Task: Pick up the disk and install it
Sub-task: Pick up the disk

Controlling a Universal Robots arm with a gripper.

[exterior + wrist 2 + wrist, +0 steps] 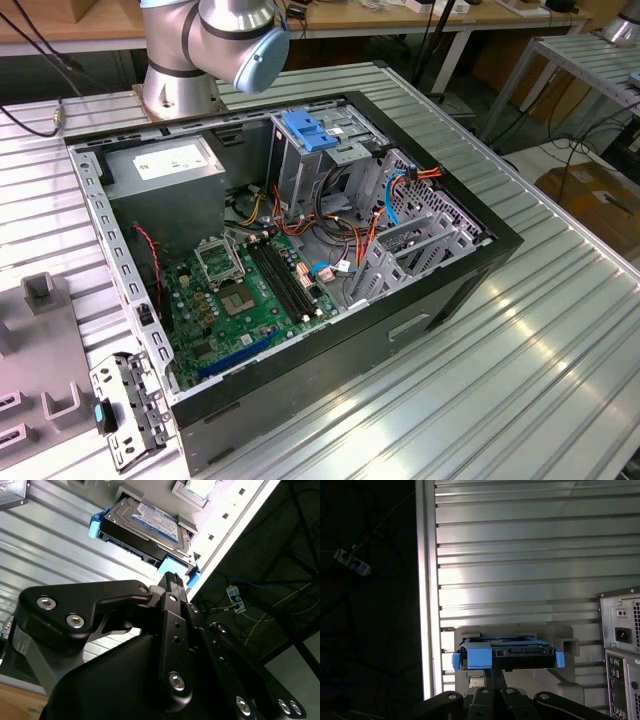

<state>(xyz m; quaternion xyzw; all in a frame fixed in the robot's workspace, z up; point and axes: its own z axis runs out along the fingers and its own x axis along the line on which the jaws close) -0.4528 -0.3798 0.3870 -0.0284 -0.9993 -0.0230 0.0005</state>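
At the desk (55, 545) edge, the gripper (172, 578) is just beside the disk (145, 522); it is closed, holding nothing. Pick-up step, I judge; gripping needs square alignment.

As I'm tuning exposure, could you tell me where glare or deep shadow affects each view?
Glare streaks the table at the exterior view's right. First wrist view: a bright band on the table beyond the disk, blackness past the table's edge. Second wrist view: the gripper is dark, the disk's label well lit.
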